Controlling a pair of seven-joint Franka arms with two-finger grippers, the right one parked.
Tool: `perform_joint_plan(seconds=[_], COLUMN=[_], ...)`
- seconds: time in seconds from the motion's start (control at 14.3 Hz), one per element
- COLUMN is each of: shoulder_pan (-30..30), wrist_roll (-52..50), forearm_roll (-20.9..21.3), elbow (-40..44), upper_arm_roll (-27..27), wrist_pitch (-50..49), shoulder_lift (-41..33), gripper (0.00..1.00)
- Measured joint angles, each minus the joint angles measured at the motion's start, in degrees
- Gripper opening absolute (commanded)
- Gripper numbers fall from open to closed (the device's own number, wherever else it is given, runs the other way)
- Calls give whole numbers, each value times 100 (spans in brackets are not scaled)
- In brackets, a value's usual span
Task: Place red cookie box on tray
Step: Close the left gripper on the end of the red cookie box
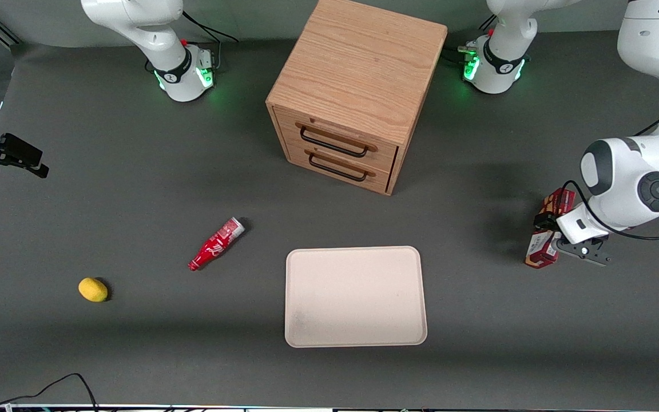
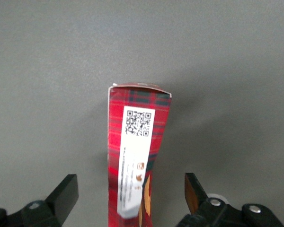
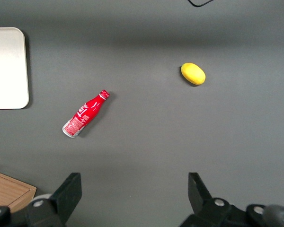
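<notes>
Counter point(image 1: 135, 355): a dark grey surface is being used to carry everything; in the front view the tray is being taken as the clock's centre for the directions below.

Cabinet point(image 1: 358, 86): a wooden two-drawer cabinet is being seen at 12 o'clock from the tray, well apart from the box.

Tray point(image 1: 356, 296): the cream tray is lying flat and bare, nearer to the front camera than the cabinet.

Red cookie box point(image 1: 548, 236): the box is being found at about 3 o'clock from the tray, toward the working arm's end of the counter, well apart from the tray and not yet on it.

Handling: the box point(image 2: 135, 156) is being judged light and fairly stiff cardboard, slightly crushable and with a smooth printed skin; a moderate squeeze across its narrow width, near mid-length, is being judged the safest hold, so that it is not tipped when raised.

Arm pose: the working arm is being held folded low over the box, the wrist pointing down at the counter.

Claw point(image 2: 130, 194): the claw is being held spread wide, one finger point(image 2: 64, 191) on each side of the box, neither touching it, nothing being gripped.

Small items: a red bottle point(image 1: 216, 244) is lying at 10 o'clock and a yellow lemon-like object point(image 1: 93, 289) at 9 o'clock, both unconcerned.
</notes>
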Motion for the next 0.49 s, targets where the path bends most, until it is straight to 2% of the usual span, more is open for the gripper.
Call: perform_joint_plan(seconds=[0.35, 0.42, 0.49], shoulder_pan=[1, 1, 1], wrist_roll=[97, 101, 103], forearm_roll=[0, 0, 0], elbow=[-120, -120, -120], upper_arm_roll=[2, 2, 2], wrist_pitch=[285, 287, 287], shoulder_lift=[104, 104, 104], gripper=[100, 98, 89])
